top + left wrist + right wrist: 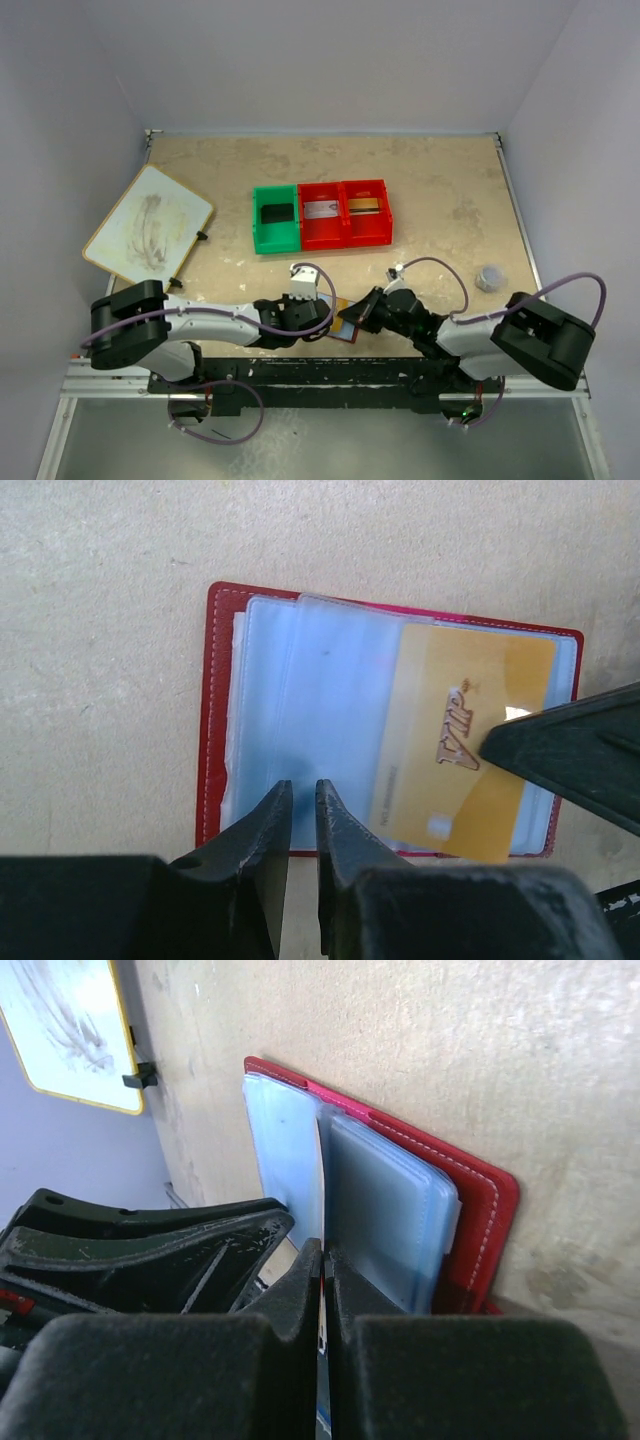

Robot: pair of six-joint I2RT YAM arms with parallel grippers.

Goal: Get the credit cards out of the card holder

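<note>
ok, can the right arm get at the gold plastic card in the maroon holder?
Probably yes: right claw seems shut on the gold plastic card; left claw sits clear of it.

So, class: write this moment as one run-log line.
left hand: tips at card holder | right hand: shut on gold card | card holder: open on table
</note>
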